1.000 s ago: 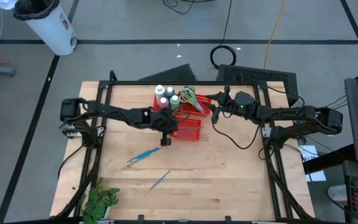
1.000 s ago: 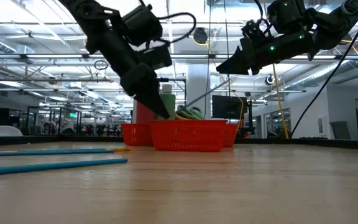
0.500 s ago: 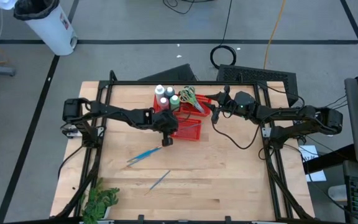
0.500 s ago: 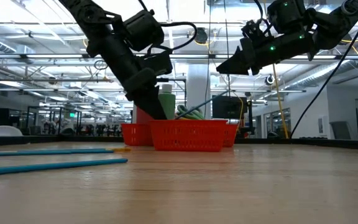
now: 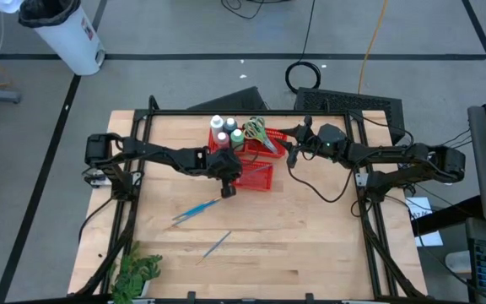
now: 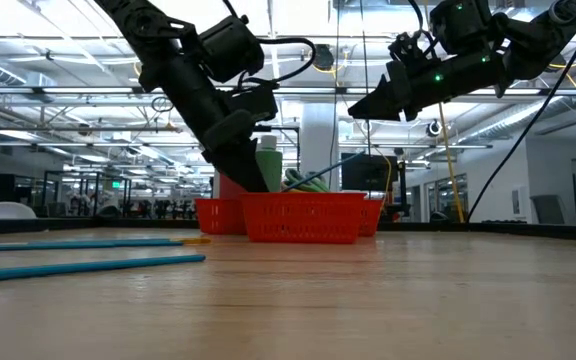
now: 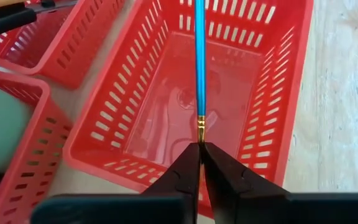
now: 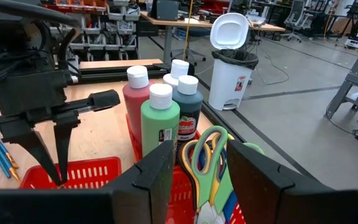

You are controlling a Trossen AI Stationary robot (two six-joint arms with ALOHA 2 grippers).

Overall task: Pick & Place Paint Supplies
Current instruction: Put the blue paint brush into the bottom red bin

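While its ferrule end sits pinched between the closed fingers of the left gripper, the blue brush runs lengthwise over the front red basket, handle pointing away. Behind, the right gripper hovers half-open, empty, beside the scissors.

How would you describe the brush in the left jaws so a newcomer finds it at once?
Start at the cluster of red baskets near the table's far middle; the left gripper hangs over the nearest, otherwise empty one. The thin blue brush is pinched by its tip there, slanting into that basket, unlike the other brushes lying flat on the wood.
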